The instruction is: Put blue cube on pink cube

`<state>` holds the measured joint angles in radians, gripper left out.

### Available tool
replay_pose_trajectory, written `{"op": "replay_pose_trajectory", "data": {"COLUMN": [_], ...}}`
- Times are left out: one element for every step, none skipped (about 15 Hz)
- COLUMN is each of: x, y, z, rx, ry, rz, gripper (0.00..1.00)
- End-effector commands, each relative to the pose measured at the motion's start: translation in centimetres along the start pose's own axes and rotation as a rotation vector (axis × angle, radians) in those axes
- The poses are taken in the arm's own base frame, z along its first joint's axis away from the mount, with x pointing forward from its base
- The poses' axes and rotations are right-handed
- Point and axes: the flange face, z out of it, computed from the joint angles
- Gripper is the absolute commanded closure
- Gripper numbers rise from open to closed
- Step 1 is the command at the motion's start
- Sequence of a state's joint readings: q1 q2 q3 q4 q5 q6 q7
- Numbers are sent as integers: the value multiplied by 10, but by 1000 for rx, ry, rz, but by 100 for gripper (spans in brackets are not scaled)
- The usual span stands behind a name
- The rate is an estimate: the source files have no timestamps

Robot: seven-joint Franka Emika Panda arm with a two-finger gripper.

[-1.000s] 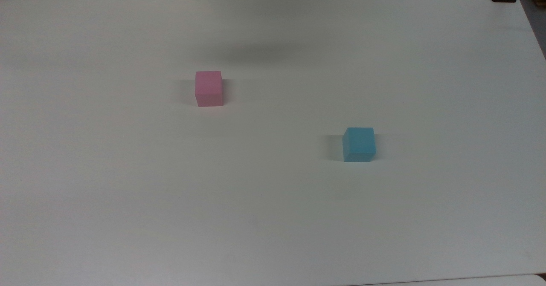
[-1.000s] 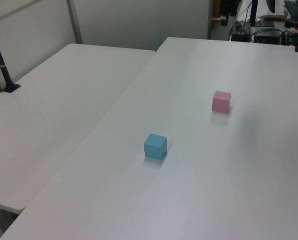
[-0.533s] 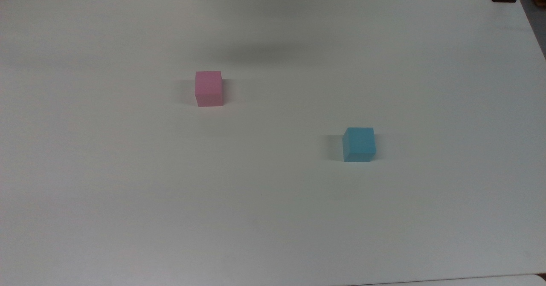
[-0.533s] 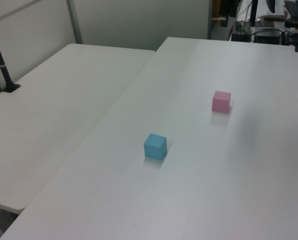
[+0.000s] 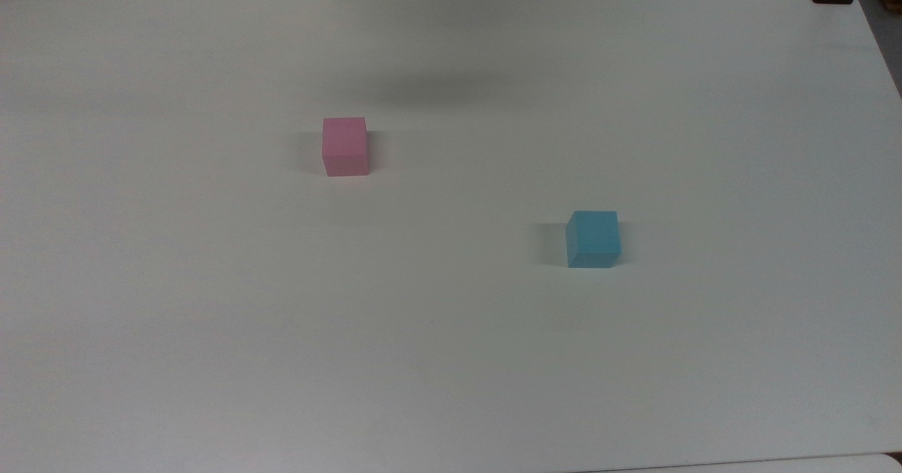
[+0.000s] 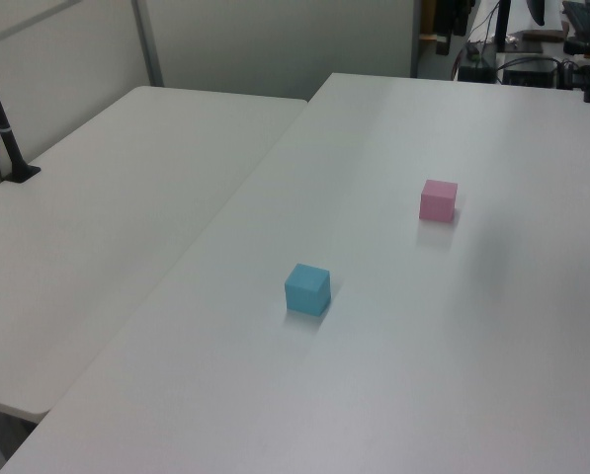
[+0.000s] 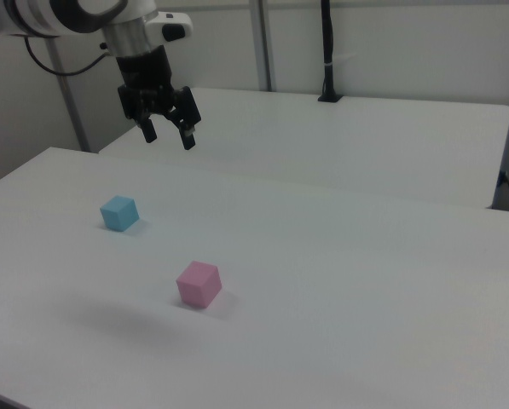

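Well away from the blue cube (image 7: 118,213), spread fingers (image 7: 149,132) hang.

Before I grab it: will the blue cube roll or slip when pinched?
Rolling is unlikely: the blue cube sits flat on the table. Its matte, plain faces probably grip well. The open end effector looks wide enough to straddle it.

White arm (image 7: 66,13) with rounded shells and dark bands at the joints, plus a silvery-grey wrist section right above the gripper (image 7: 169,132). Gripper's all black, two chunky fingers (image 7: 187,132). Black cable loops behind the arm, above the gripper.
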<state>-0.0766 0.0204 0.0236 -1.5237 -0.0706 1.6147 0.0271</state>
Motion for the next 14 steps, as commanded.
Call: {"op": "replay_pose_trajectory", "data": {"x": [-5, -5, -6, -6, -6, -6, -6, -6, -7, -10, -9, -8, -7, -7], "y": [-18, -19, -21, -21, -22, -22, -22, -21, -20, -18, -19, -20, -21, -24], "z": [-1, 1, 2, 4, 4, 4, 5, 7, 7, 12, 12, 12, 14, 15], "rx": [0, 0, 0, 0, 0, 0, 0, -2, -2, -4, -4, -2, 0, 0], "ry": [-8, -14, -17, -22, -22, -23, -23, -25, -25, -33, -22, -13, -13, -15], "rz": [-11, -13, -16, -16, -20, -20, -20, -19, -23, -29, -35, -37, -39, -43], "gripper": [0, 0, 0, 0, 0, 0, 0, 0, 0, 0, 0, 0, 0, 0]}}
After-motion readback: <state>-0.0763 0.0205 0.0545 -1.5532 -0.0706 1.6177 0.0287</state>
